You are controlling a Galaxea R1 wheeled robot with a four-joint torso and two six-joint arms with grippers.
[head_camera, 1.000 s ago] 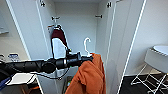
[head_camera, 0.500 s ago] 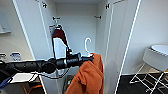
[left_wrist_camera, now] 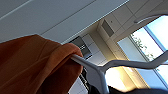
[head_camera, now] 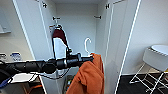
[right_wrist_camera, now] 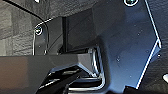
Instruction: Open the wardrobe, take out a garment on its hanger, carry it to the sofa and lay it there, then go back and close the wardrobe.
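Observation:
The wardrobe (head_camera: pixel 117 37) stands open, both white doors swung out. My left arm reaches across in front of it, and my left gripper (head_camera: pixel 91 59) is shut on the white hanger (head_camera: pixel 87 45), whose hook hangs free in mid-air below the rail height. The orange garment (head_camera: pixel 88 75) droops from that hanger in front of the wardrobe's opening. Seen close in the left wrist view, the garment (left_wrist_camera: pixel 32 67) sits bunched on the hanger (left_wrist_camera: pixel 100 68) under the ceiling. Dark robot parts show over a dark floor in the right wrist view.
A maroon garment with white sleeves (head_camera: pixel 59 40) still hangs inside the wardrobe at the left. A small white chair (head_camera: pixel 156 58) stands to the right on the dark floor. A low surface with small items (head_camera: pixel 15 57) lies at the left.

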